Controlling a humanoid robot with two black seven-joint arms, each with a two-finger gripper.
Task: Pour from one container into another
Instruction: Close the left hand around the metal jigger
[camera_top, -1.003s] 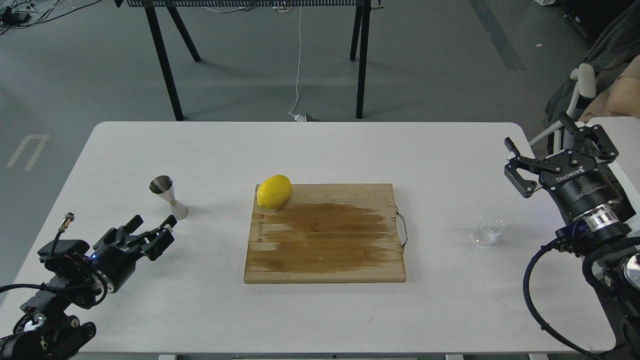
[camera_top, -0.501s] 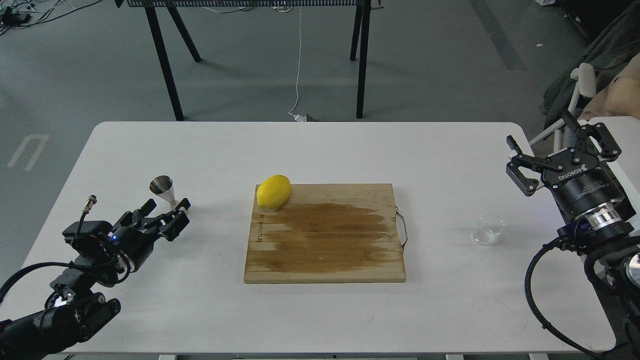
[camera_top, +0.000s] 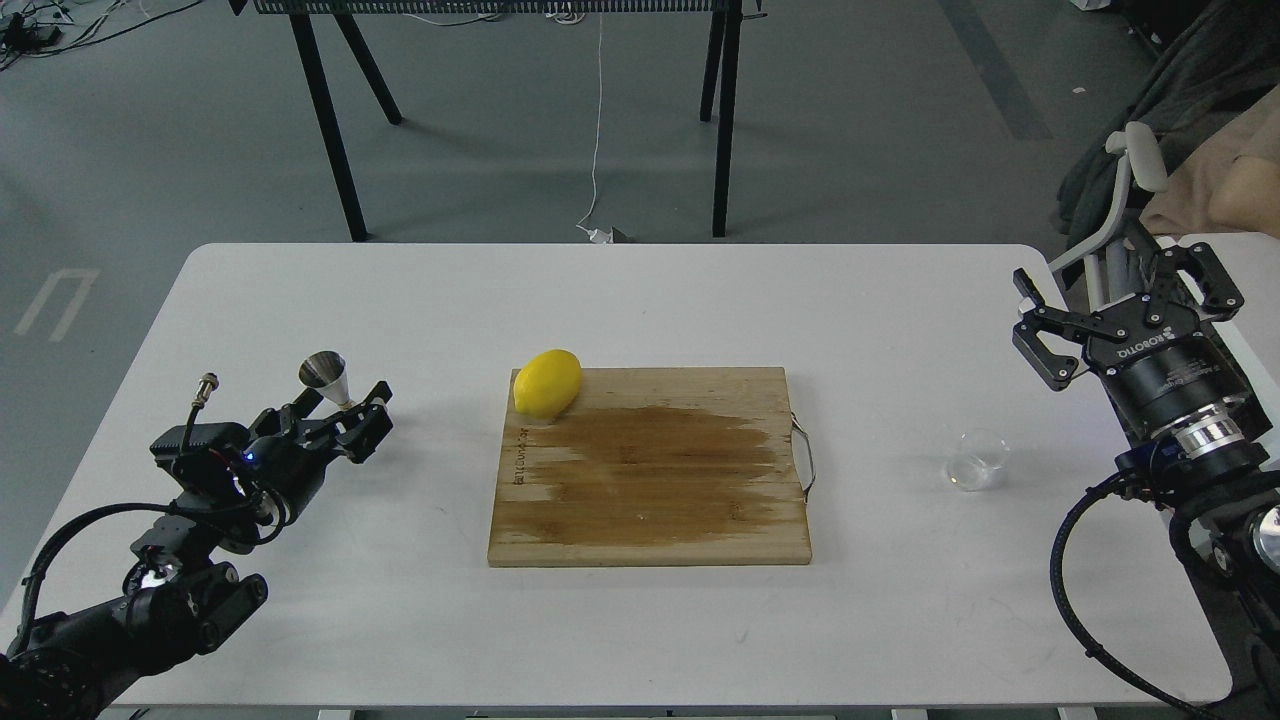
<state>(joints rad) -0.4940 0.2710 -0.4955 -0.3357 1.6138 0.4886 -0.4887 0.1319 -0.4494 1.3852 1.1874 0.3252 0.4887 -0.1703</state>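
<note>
The glass cup (camera_top: 978, 460) is standing upright on the white table (camera_top: 640, 300), right of the cutting board (camera_top: 650, 465) and well apart from the jigger (camera_top: 328, 380), which is standing at the table's left side. The left gripper (camera_top: 345, 425) is sitting at the jigger's lower half, its fingers on either side of the waist, but contact is not discernible, so I cannot tell its state. The right gripper (camera_top: 1085, 310) is hovering beyond the cup with fingers spread, holding nothing, while a lemon (camera_top: 547, 383) is resting on the board's far left corner.
</note>
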